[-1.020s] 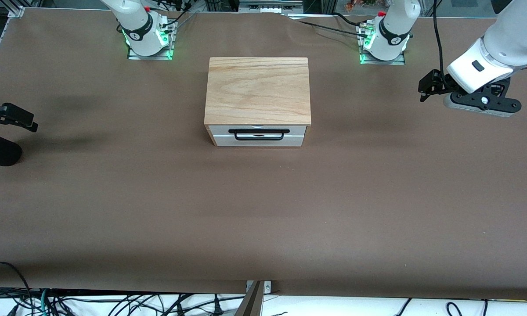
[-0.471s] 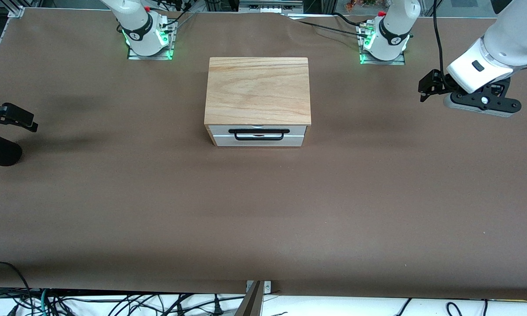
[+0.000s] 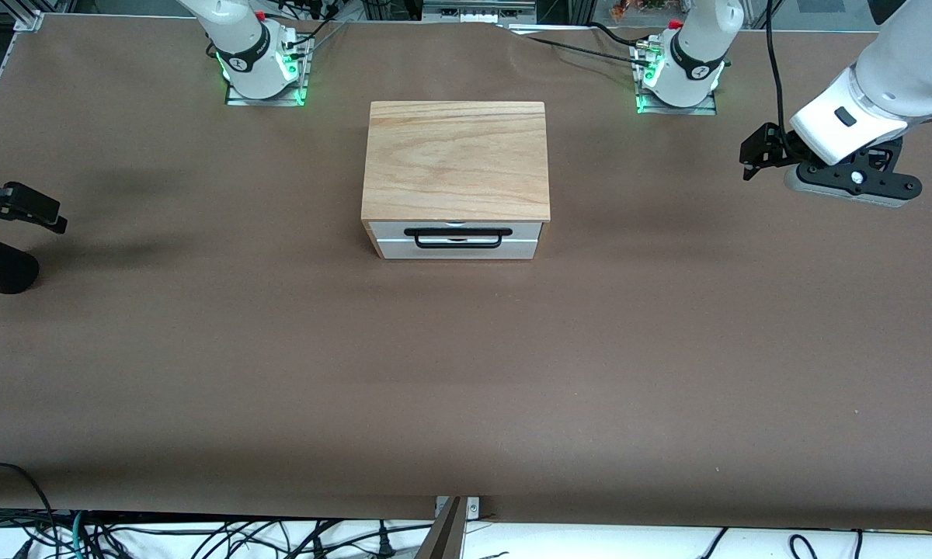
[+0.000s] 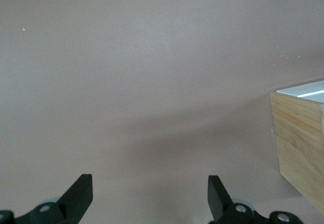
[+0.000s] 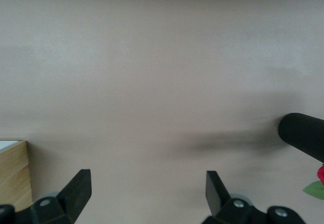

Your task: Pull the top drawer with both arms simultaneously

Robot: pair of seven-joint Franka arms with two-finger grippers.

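Observation:
The cabinet (image 3: 457, 159) stands mid-table with a pale wood-grain top. Its top drawer (image 3: 525, 231) is shut: a white front panel with a black wire loop handle (image 3: 457, 232) facing the front camera. My left gripper (image 3: 758, 152) hangs open and empty above the table toward the left arm's end, well apart from the cabinet. In the left wrist view (image 4: 150, 193) the cabinet's wooden side (image 4: 299, 148) shows at the edge. My right gripper (image 3: 23, 206) is open and empty at the right arm's end. In the right wrist view (image 5: 148, 191) only a cabinet corner (image 5: 14, 172) shows.
A black cylinder (image 3: 0, 269) stands near my right gripper at the table's edge and also shows in the right wrist view (image 5: 301, 135). Both arm bases (image 3: 260, 66) (image 3: 679, 74) stand along the table's back edge. Brown table surface (image 3: 466, 365) spreads in front of the drawer.

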